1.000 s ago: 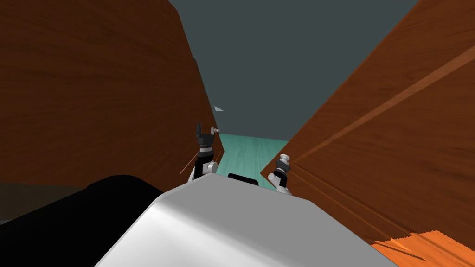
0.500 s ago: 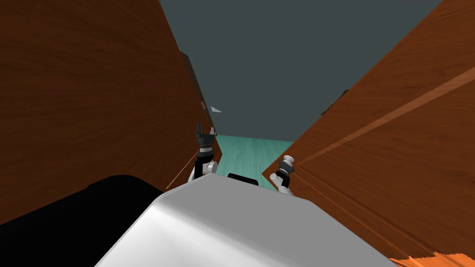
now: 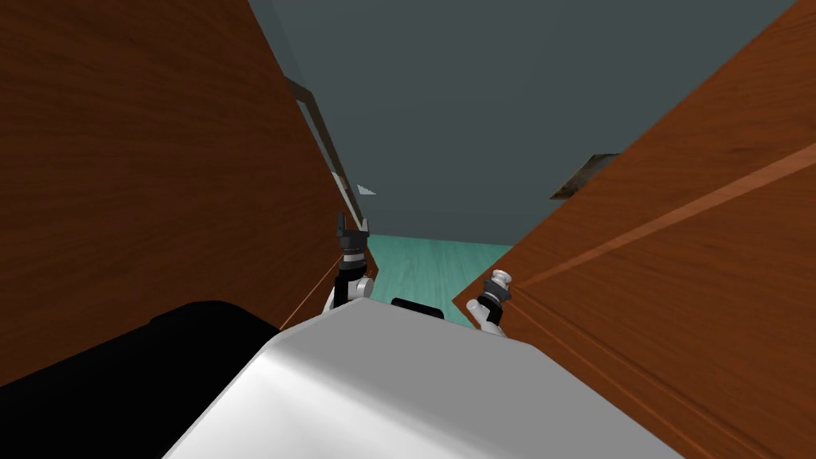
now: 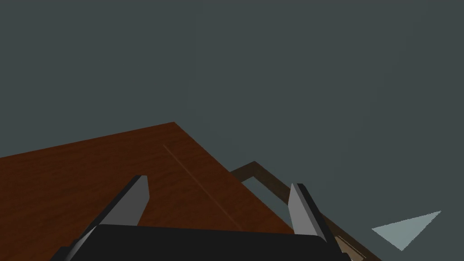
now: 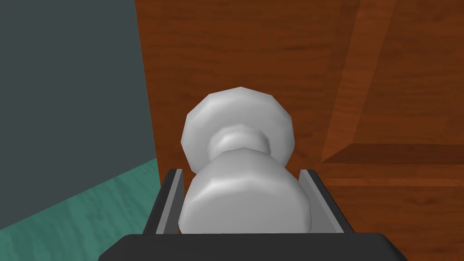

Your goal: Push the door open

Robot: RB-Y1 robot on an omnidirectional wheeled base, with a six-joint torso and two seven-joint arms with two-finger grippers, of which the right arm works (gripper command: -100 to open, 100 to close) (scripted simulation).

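Right wrist view: the knob [image 5: 242, 190] is pinched by the right gripper [image 5: 241, 176] fingers; left wrist view: the left gripper [image 4: 218, 182] fingers are spread. The door [image 5: 272, 54] should be pushed steadily.

Brn woodgrain door [image 5: 253, 50], gry knob [image 5: 238, 131]

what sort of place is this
Probably a doorway inside a house: a brown wooden door with a grey knob, gripped by the right end effector, a second wooden panel on the left, and teal floor with a dark grey wall beyond.
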